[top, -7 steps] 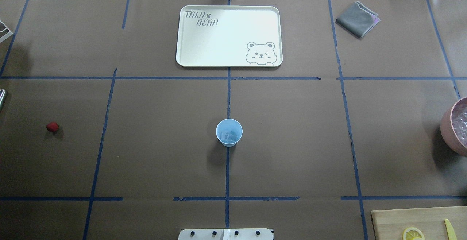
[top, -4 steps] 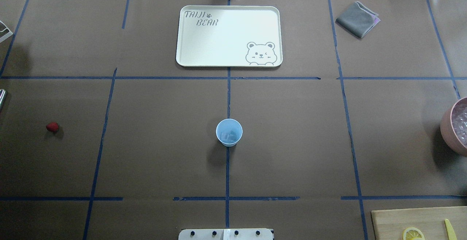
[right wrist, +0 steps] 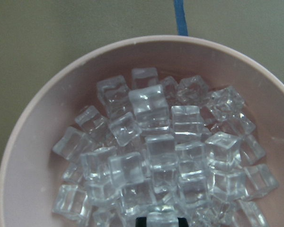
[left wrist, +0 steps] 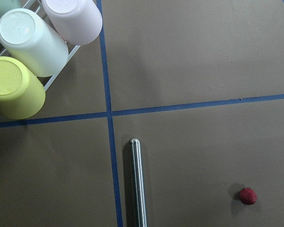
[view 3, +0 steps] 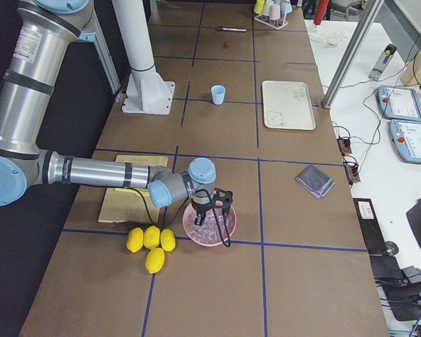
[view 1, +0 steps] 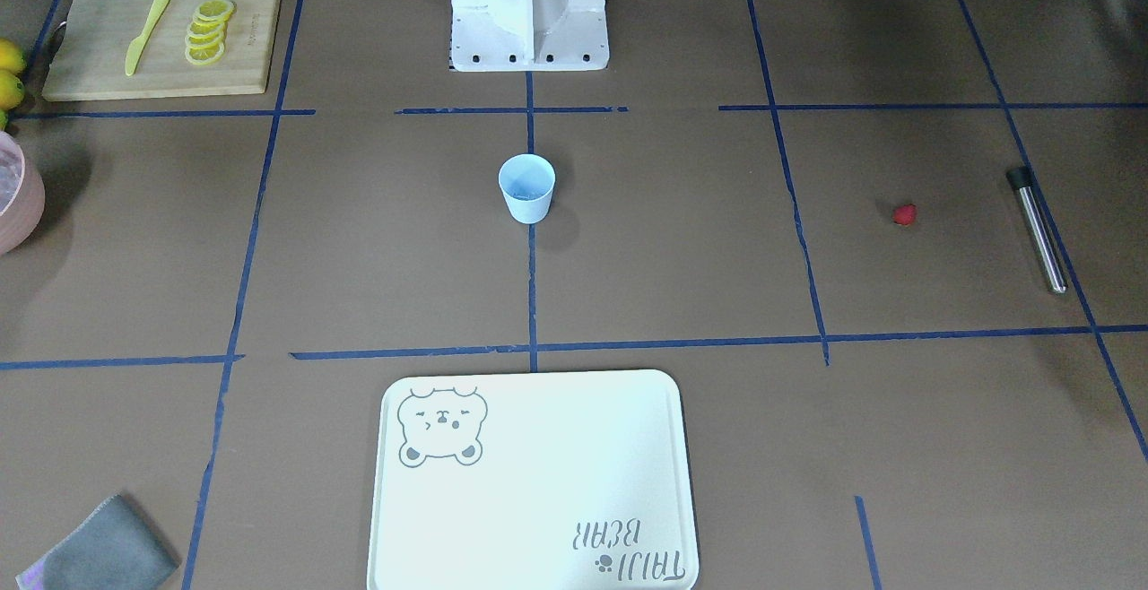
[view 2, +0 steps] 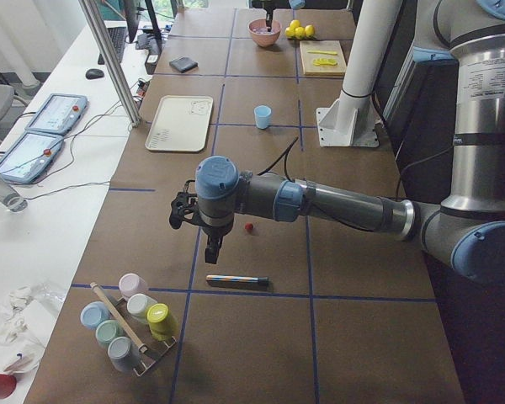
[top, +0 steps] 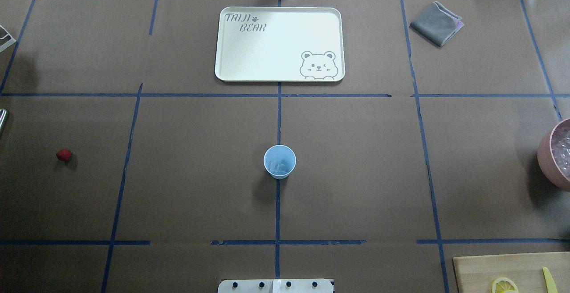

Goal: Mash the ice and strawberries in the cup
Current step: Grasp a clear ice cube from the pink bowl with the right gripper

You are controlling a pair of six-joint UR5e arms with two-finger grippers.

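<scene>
Overhead exterior: we see the cup mid-table with ice inside — the strawberry lies far to its left (alone). Left gripper, right gripper — we can't make out if the left one's wide or closed; the right one's mostly closed.

Overhead and front cameras face each other, sharing the cup; wrist cameras look straight down, close.

Quick headcount on the counter: one blue cup, one strawberry, one bear tray, one grey cloth and one steel rod. One cutting board with one yellow knife and what looks like five lemon slices. Four whole lemons. One pink bowl, and the ice cubes in it are way too many to count.
</scene>
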